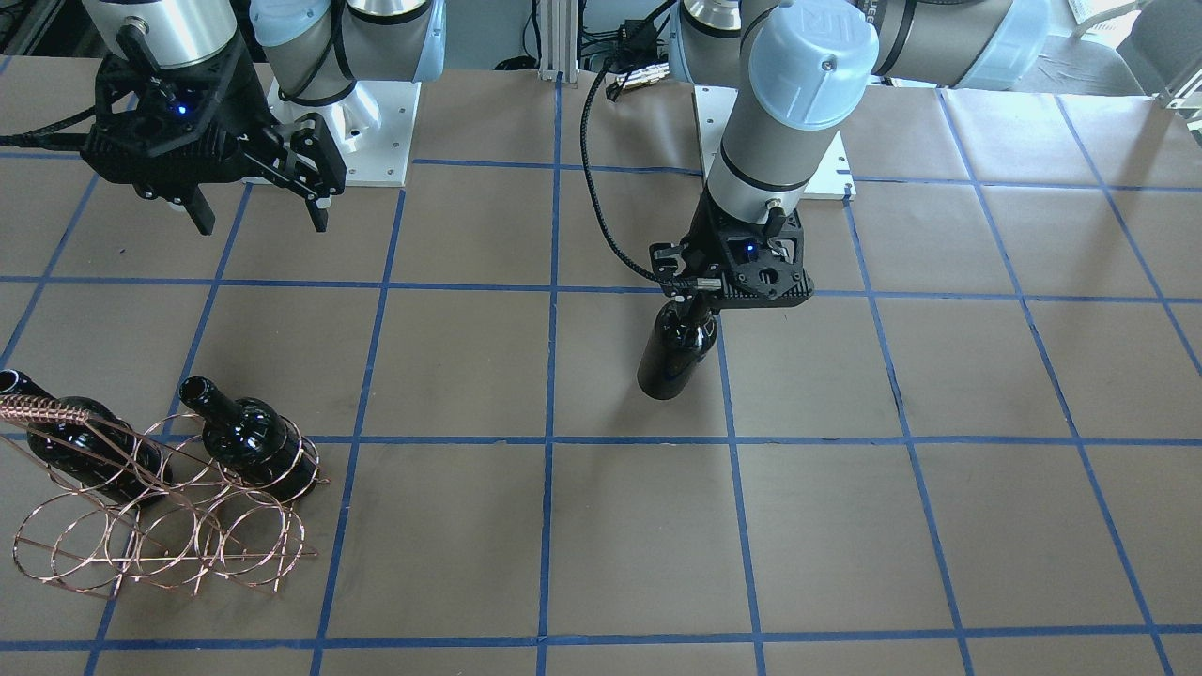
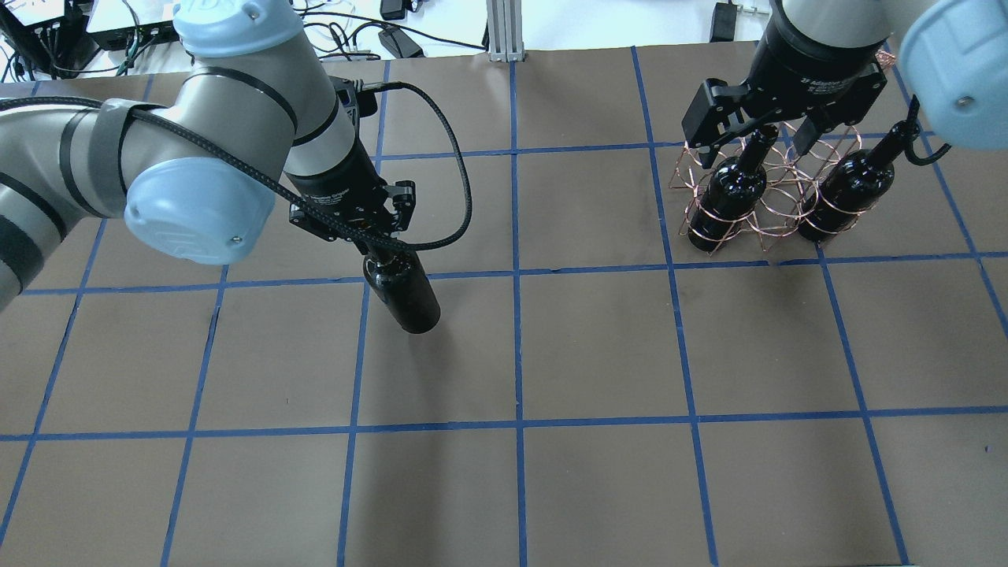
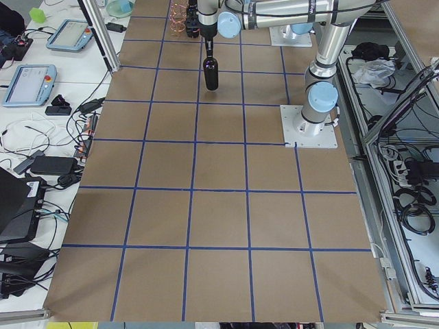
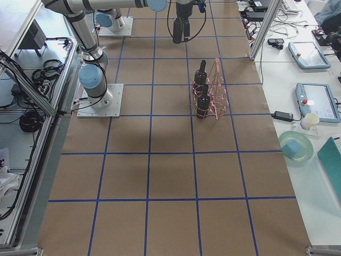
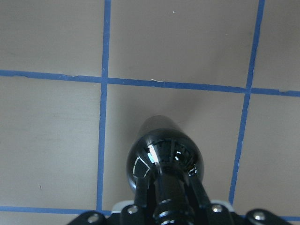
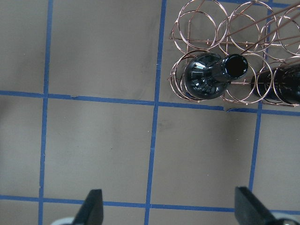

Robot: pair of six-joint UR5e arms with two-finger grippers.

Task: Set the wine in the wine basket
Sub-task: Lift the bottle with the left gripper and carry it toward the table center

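Presently the left hand (image 2: 380, 250), clamped on the neck of the upright wine (image 2: 405, 295), holds it well to the robot's left of the wine basket (image 2: 776, 198); the right hand (image 2: 752, 146) hangs open-fingered above that basket.

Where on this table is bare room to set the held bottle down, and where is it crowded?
The table is bare across the whole half nearest the robot and between the wine bottle in the left gripper and the wine basket. It is crowded only far right: the basket holds two bottles, and the open right gripper hangs high nearby.
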